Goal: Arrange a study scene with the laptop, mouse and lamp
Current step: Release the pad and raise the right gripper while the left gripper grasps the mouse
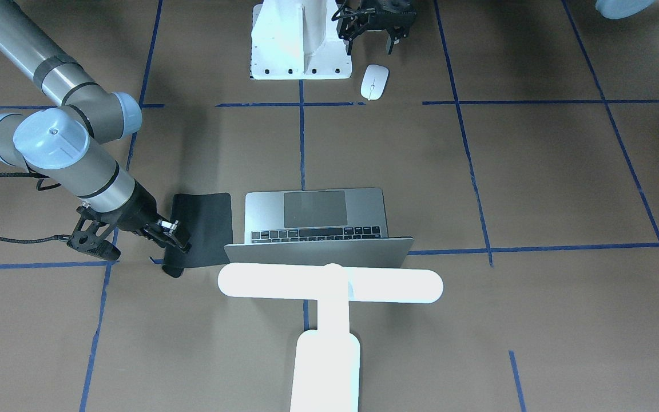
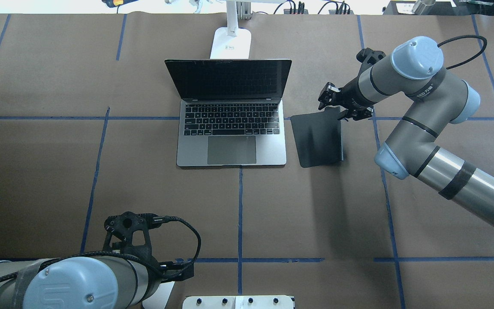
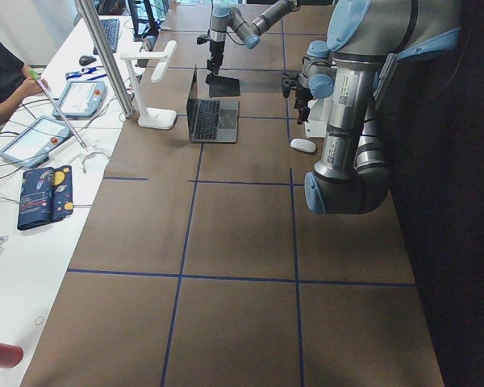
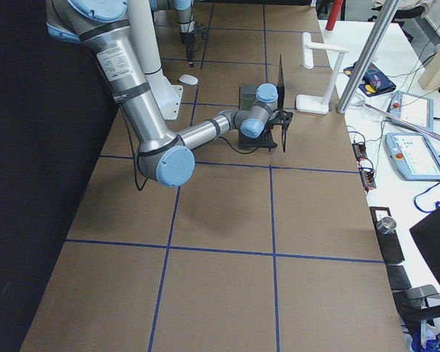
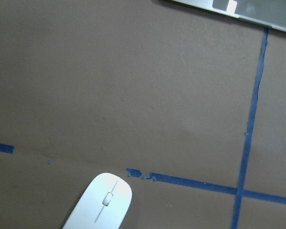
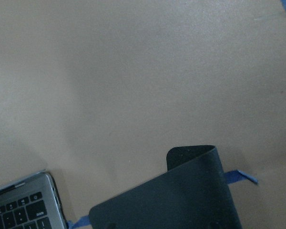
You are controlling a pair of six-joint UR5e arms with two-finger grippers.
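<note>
The silver-grey laptop (image 1: 315, 223) (image 2: 231, 124) stands open at the table's middle. The white lamp (image 1: 329, 283) stands behind its screen, with its base (image 2: 230, 43) on the table. The white mouse (image 1: 374, 81) (image 5: 102, 202) lies beside the robot pedestal. My left gripper (image 1: 369, 41) is open and empty, above the table just beside the mouse. My right gripper (image 1: 175, 240) (image 2: 336, 108) is opening at the far corner of a black flexible mat (image 2: 317, 137) (image 6: 181, 200) on the laptop's right. That corner is lifted and curled.
The white bolted pedestal (image 1: 298, 43) stands at the robot's edge of the table. Blue tape lines (image 2: 240, 214) grid the brown table. A side bench with tablets (image 3: 32, 141) and a person (image 3: 0, 81) lies beyond the lamp.
</note>
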